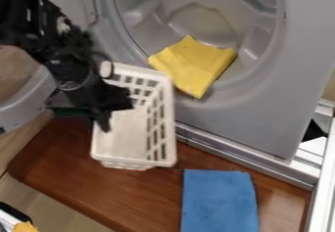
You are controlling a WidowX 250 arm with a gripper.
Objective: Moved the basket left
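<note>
White basket (169, 128), left of centre, long axis up-frame; lies mostly right of the gripper (111, 115) (clenched or released, I cannot tell).

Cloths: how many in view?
2: a yellow cloth at the grey machine's round opening, and a blue rectangular cloth on the brown wooden surface. The orange scrap, lower left, I can't identify.

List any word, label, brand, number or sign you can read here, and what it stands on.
None can be read.
White basket, yellow cloth, blue cloth, grey machine front: no lettering I can make out.
Black arm: a pale patch, too small to tell whether it is print.
</note>
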